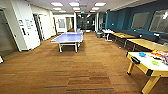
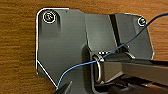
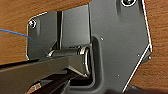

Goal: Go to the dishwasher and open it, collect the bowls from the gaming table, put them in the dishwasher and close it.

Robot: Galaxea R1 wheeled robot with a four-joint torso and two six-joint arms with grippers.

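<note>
Ahead to the right stands the yellow-legged, white-topped gaming table (image 1: 146, 63), bright blue bowl (image 1: 142, 54) on it, nearer the right arm; I cannot tell either gripper's state.

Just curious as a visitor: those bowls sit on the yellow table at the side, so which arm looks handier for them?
Probably the right: the gaming table with the blue bowl and green bowl stands to the robot's right.

Office recreation lounge, brown carpet floor (image 1: 75, 72) running wide open, purple table-tennis table (image 1: 68, 38) out in the middle, yellow-legged gaming table (image 1: 147, 65) at right, long benches (image 1: 140, 42) under a teal wall (image 1: 120, 20), ceiling light panels (image 1: 75, 4) overhead
</note>
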